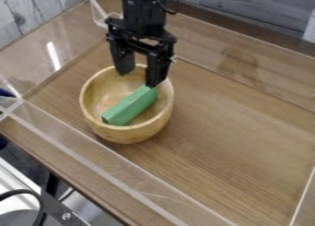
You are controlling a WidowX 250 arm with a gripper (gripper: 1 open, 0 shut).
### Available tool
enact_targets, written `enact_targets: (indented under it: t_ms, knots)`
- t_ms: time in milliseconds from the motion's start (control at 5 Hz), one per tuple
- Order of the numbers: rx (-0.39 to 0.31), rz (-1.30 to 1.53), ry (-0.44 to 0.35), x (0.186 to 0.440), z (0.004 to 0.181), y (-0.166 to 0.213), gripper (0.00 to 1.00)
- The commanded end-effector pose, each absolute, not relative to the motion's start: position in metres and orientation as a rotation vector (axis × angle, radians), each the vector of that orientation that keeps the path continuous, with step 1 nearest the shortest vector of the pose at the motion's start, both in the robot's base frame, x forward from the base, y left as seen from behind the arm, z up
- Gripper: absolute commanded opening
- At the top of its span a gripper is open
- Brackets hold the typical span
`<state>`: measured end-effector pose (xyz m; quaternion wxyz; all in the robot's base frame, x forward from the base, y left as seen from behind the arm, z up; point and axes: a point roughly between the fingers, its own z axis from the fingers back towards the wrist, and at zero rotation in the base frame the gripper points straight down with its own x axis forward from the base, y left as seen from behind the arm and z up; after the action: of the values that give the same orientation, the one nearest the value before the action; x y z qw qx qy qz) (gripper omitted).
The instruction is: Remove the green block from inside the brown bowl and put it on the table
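A light-brown wooden bowl [88, 112] sits on the left part of the wood-grain table [227, 147]. Inside it lies the bright green block [131, 105], a flat bar set diagonally with its upper end toward the bowl's far right rim. My black gripper [138, 67] points straight down over the bowl's far rim, just above the block's upper end. Its two fingers stand wide apart, open, with nothing between them. It does not touch the block.
Low clear acrylic walls [74, 165] border the table on all sides. A folded clear piece [110, 17] stands at the back left edge. Bare tabletop spreads to the right of and in front of the bowl.
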<state>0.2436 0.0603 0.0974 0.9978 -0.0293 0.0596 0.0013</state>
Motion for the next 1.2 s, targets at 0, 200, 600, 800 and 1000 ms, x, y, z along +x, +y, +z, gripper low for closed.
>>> enact_targets:
  t_ms: [0,200,600,800,1000]
  knots:
    - [-0.035,0.007,0.069,0.243,0.102,0.063,1.0]
    - [-0.029,0.006,0.072,0.239,0.092,0.062,1.0]
    - [-0.029,-0.03,0.092,0.228,0.068,0.079,1.0]
    - [-0.012,-0.024,0.051,0.23,0.066,0.074,0.0]
    - [0.001,-0.023,0.005,0.232,0.079,0.068,1.0]
